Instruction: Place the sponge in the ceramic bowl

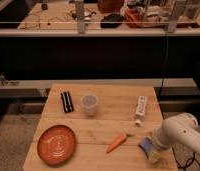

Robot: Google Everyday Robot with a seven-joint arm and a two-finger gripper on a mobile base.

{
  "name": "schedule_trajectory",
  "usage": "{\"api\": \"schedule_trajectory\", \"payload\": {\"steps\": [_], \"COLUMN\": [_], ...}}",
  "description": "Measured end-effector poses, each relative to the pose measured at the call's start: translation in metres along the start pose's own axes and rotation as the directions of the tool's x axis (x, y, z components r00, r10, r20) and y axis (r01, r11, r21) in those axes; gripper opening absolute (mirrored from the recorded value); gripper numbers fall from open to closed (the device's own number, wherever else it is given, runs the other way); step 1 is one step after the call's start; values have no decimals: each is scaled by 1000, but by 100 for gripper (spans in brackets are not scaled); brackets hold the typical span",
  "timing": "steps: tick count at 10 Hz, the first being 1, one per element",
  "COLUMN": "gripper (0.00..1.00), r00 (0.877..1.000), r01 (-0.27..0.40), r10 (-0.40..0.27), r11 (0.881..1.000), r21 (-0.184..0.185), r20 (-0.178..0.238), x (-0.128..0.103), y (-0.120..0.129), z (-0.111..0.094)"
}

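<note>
A wooden desk (100,125) stands before a dark counter. The white arm (180,132) fills its 4 o'clock corner. The ceramic bowl (56,144) sits at 8 o'clock. The sponge (144,145) lies at 4 o'clock, just right of the carrot (116,142), with the gripper (155,154) down at it; whether it is pinching the pad I cannot tell

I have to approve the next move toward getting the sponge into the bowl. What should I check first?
1. Gripper at the sponge, front right corner of the table: ok.
2. Hold on the sponge: cannot tell, the arm hides it.
3. Ceramic bowl empty, front left: ok.
4. Low straight path to the bowl: not ok, the carrot lies between.
5. Clear cup upright, behind that path: ok.
</note>
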Motion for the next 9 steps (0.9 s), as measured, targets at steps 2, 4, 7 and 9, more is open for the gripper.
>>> {"api": "schedule_trajectory", "payload": {"steps": [2,4,7,9], "gripper": [80,80,80,80], "r00": [999,997,989,984], "r01": [-33,-79,-142,-171], "r10": [33,79,141,170], "r11": [999,997,990,985], "r21": [9,18,16,23], "r20": [13,25,46,50], "x": [5,14,24,28], "y": [2,6,9,10], "z": [0,-1,5,15]}}
